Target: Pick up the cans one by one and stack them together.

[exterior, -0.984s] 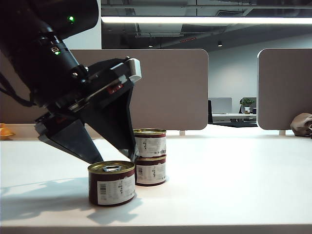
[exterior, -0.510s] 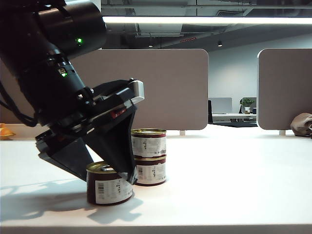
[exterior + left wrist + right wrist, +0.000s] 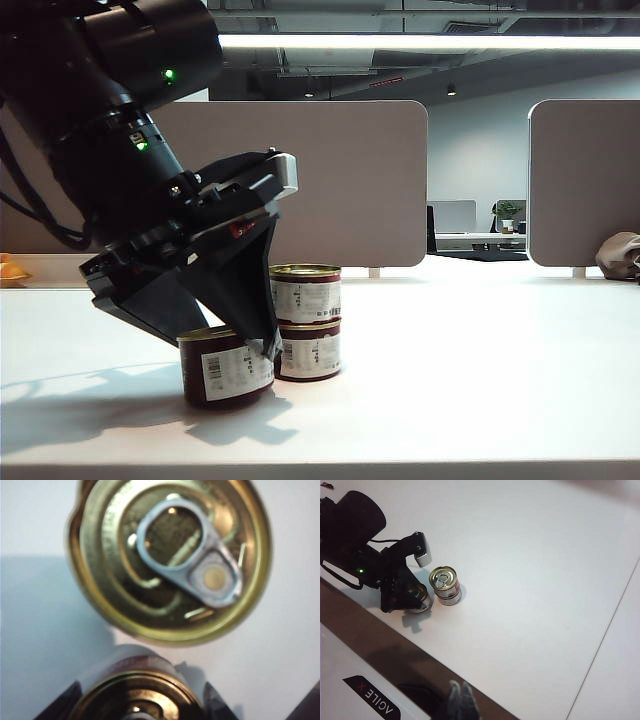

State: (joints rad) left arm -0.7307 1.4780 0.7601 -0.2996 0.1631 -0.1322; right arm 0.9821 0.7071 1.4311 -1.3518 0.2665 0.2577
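- the left gripper [image 3: 235,345] is lowered over a single can [image 3: 226,367] at the near left of the white table [image 3: 470,380]; its black fingers [image 3: 250,300] are set on either side of the can, which looks tipped and is clamped between them.
- just to its right, two cans [image 3: 308,322] are stacked, one on top of the other.
- in the left wrist view the single can's gold pull-tab lid [image 3: 170,560] is seen from above, blurred.
- the right gripper [image 3: 461,702] is held well away over the table edge, fingers pressed together, empty.
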